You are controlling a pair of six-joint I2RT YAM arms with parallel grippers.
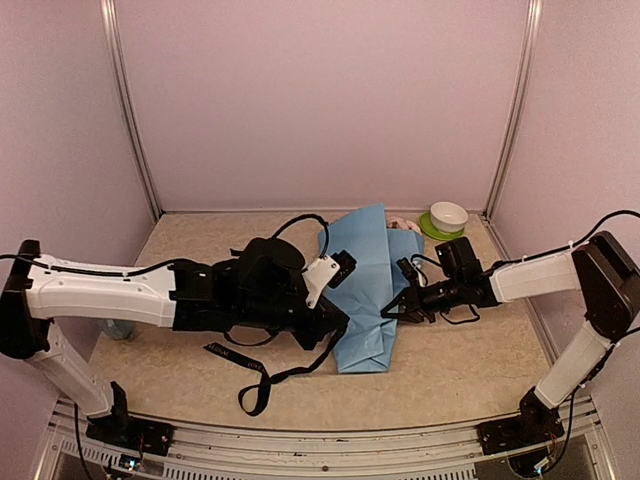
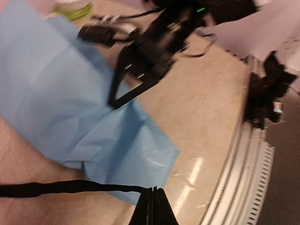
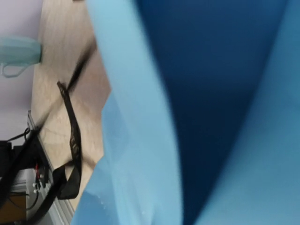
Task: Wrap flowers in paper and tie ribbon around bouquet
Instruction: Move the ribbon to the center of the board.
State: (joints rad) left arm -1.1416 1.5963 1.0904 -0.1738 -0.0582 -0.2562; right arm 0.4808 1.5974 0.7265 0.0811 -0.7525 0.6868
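The left gripper (image 2: 151, 193) pinches the ribbon (image 2: 70, 188) end, beside the folded paper (image 1: 365, 280) on the table (image 1: 470, 370). The right gripper (image 1: 390, 313) is clamped on the paper's edge. Its own camera sees mostly blurry paper, with its fingers hidden.

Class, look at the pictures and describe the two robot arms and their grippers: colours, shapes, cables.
The left arm and right arm have white boxy shells with black joints. Thin black cables loop along both. The left gripper and right gripper are black, with slim tapering fingers.
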